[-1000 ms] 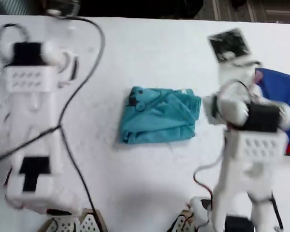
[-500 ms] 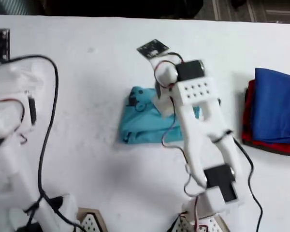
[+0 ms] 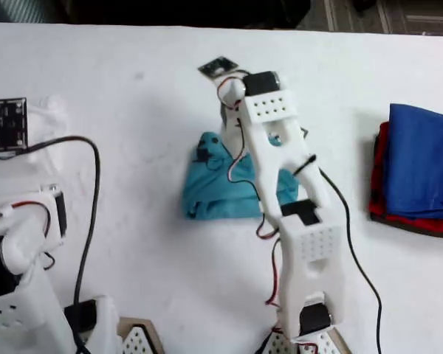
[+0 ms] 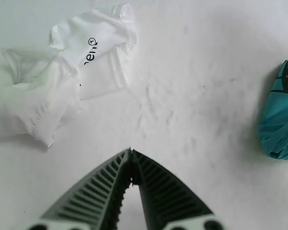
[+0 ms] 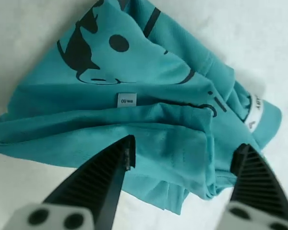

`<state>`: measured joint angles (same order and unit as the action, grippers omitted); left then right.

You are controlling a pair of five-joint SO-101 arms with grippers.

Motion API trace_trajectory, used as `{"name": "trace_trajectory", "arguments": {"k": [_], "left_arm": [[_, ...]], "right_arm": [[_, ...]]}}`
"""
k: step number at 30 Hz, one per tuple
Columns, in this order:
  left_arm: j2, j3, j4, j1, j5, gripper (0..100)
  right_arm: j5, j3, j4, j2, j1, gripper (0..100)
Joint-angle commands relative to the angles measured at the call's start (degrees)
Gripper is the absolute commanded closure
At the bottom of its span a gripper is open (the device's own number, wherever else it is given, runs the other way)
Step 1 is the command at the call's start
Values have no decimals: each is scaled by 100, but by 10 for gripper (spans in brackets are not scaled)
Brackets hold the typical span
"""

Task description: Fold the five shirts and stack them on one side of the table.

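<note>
The right gripper point(image 5: 185, 153) hung over a roughly folded teal shirt point(image 5: 134, 96) in the middle of the bench point(image 3: 133, 110), fingers spread wide, probably to grab it for stacking. The left gripper point(image 4: 131, 158), fingers clenched on nothing, hovered near crumpled white plastic packaging. A blue shirt point(image 3: 424, 162) lay folded on a red shirt point(image 3: 380, 199) at one side, seemingly the stack.

Right gripper point(image 5: 185, 160) is spread wide over the teal shirt point(image 5: 134, 86). Both ribbed black fingers point(image 5: 110, 177) straddle a bunched stack of folds at one edge. Can't tell if the tips touch the cloth. The shirt is loosely folded and wrinkled, lying on the white table point(image 5: 29, 28). Black graphic print point(image 5: 93, 52) faces up. A small white size tag point(image 5: 126, 100) sits mid-shirt on a seam, and a white neck label point(image 5: 253, 112) shows at the far corner near one fingertip.
</note>
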<state>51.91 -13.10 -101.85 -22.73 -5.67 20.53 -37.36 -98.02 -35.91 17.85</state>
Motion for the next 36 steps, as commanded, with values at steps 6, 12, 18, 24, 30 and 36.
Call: {"name": "trace_trajectory", "arguments": {"k": [6,12,18,24,30,36], "left_arm": [[145,-26,0,-31,26,977],[145,-35,0,-22,26,977],[145,-44,0,-31,26,977],[145,-35,0,-22,26,977],[136,-26,0,-22,26,977],[119,-53,0,-4,26,977]], "right_arm": [[-26,-246,4,-303,40,759],[70,-281,-4,-778,-13,936],[853,-105,-48,-180,-110,981],[1345,932,-48,901,-321,979],[1881,2145,-22,1771,-752,979],[2048,2884,-13,2097,-945,930]]}}
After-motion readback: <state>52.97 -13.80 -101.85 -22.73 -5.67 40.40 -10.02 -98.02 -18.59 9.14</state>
